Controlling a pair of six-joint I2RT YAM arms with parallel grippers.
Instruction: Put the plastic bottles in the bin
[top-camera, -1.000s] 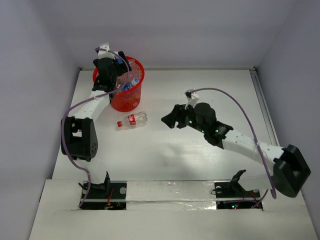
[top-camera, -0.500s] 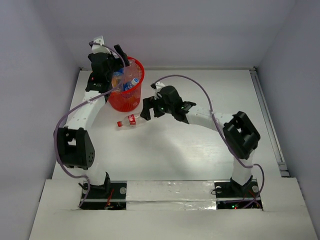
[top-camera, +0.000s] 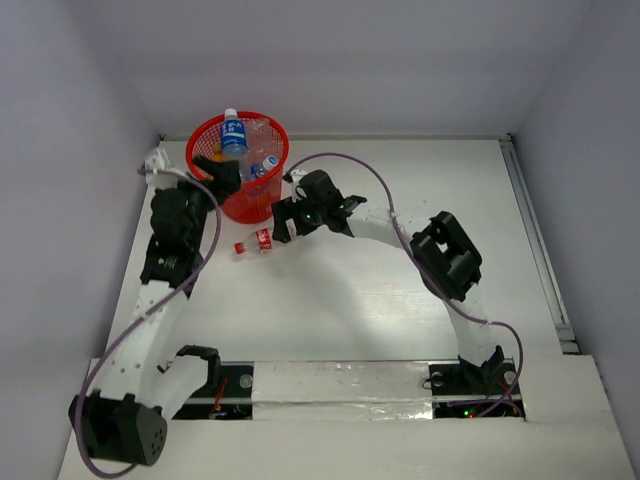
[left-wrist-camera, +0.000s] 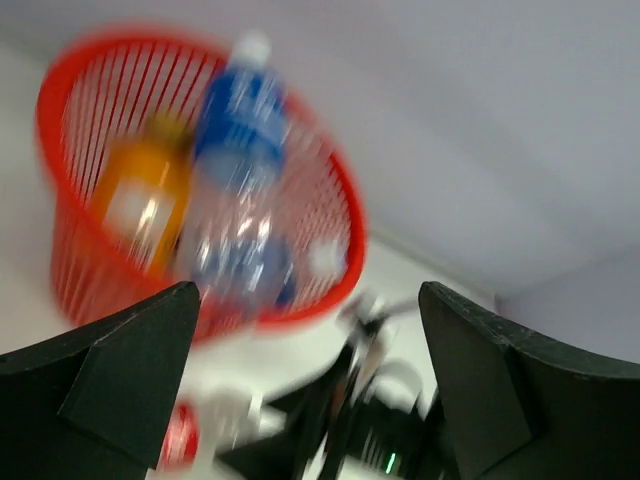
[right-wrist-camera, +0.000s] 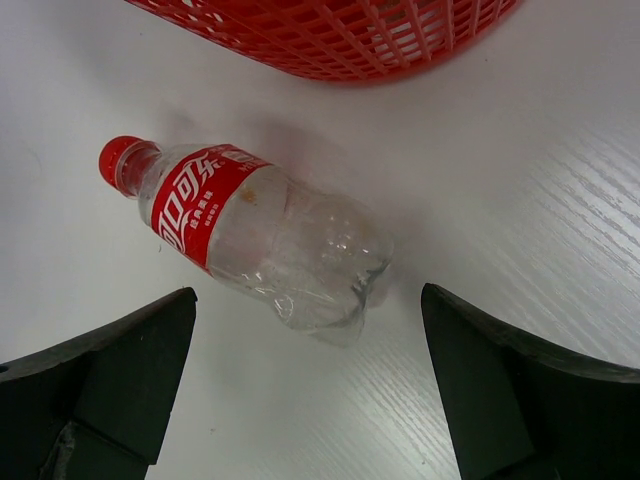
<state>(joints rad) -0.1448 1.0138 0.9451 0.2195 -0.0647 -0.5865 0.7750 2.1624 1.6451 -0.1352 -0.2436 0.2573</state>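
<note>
The red mesh bin (top-camera: 252, 205) stands at the back left of the table. In it are a blue-labelled bottle (top-camera: 233, 134) standing upright, an orange-filled one (left-wrist-camera: 143, 195) and clear ones (top-camera: 263, 165). A clear bottle with red label and cap (top-camera: 258, 242) lies on the table just in front of the bin. My right gripper (top-camera: 281, 222) is open at that bottle's base end. In the right wrist view the bottle (right-wrist-camera: 250, 228) lies just ahead of the open right gripper (right-wrist-camera: 310, 390). My left gripper (top-camera: 222, 177) is open and empty beside the bin's near left wall.
The bin's underside (right-wrist-camera: 340, 35) shows close behind the lying bottle. A purple cable (top-camera: 370, 180) arcs over the right arm. The left wrist view is blurred by motion; the bin (left-wrist-camera: 90, 130) fills its upper left. The table's left edge (top-camera: 140, 215) runs next to the left arm.
My left gripper has drawn back from above the bin toward the near side, leaving the blue-labelled bottle upright in it. My right gripper swung left to the red-labelled bottle and opened wider.
</note>
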